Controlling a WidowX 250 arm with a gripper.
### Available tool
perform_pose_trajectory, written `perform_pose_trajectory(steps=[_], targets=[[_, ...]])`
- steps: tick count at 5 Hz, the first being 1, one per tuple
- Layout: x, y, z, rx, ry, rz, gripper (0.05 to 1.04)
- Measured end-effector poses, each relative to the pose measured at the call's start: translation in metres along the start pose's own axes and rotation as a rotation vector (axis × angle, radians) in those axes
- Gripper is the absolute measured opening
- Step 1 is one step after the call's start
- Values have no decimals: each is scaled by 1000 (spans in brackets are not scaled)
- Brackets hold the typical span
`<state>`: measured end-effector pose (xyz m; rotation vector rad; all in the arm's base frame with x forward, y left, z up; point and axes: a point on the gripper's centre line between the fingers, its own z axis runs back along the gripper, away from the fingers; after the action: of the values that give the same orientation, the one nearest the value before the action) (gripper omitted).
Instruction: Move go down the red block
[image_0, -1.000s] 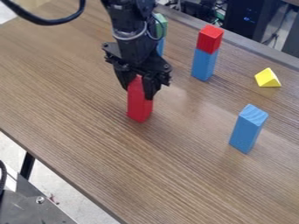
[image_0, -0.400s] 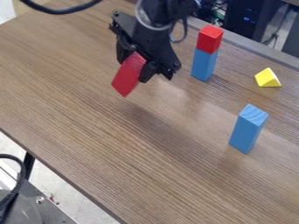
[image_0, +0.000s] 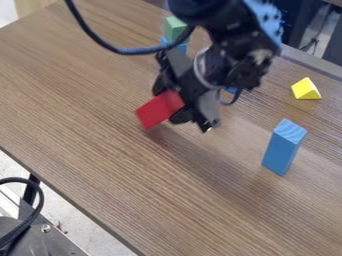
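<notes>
One gripper (image_0: 172, 104) tilted down-left, red block (image_0: 157, 110) aslant in its grasp.

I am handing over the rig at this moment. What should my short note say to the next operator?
Gripper: the black gripper has its jaws closed on the red rectangular block.
Block: held tilted, left of the upright blue block in the view; I cannot tell whether its lower corner touches the brown wood-grain table.
Done: block gripped and tipped over partway.
Left: probably lower it until it lies flat, then open the jaws and back away.
</notes>
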<state>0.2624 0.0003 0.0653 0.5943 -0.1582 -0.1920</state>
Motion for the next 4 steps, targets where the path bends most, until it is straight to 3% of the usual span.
perform_pose_trajectory(steps=[1,3,4], targets=[[-4,0,-11,36,51,-31,562],[-5,0,-17,44,85,-26,613],[-12,-2,-22,7,151,23,917]])
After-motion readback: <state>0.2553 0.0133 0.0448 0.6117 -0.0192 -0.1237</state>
